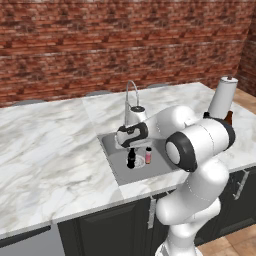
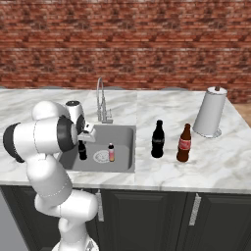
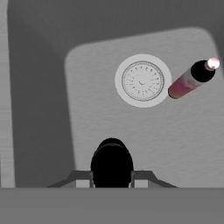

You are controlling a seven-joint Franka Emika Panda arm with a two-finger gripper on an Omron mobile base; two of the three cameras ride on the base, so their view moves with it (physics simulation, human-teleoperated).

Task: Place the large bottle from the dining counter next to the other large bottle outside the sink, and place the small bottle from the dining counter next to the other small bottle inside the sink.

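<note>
My gripper (image 1: 131, 148) (image 3: 111, 178) reaches down into the sink (image 2: 125, 145) and is shut on the small bottle (image 1: 131, 159) (image 2: 82, 150) (image 3: 111, 162), a short black one held upright by its neck, left of the drain (image 3: 142, 80). The other small bottle (image 1: 148, 155) (image 2: 111, 152) (image 3: 190, 79), reddish-pink with a pale top, stands on the sink floor just past the drain. On the counter right of the sink, the large bottle (image 2: 184, 143), brown with a red label, stands beside the other large bottle (image 2: 157, 139), all black. The dining counter is out of view.
A curved chrome faucet (image 1: 131, 97) (image 2: 101, 101) rises behind the basin, close to my hand. A paper towel roll (image 1: 222, 97) (image 2: 210, 112) stands at the counter's far right. Marble counter (image 1: 50, 150) stretches left of the sink, with a brick wall behind.
</note>
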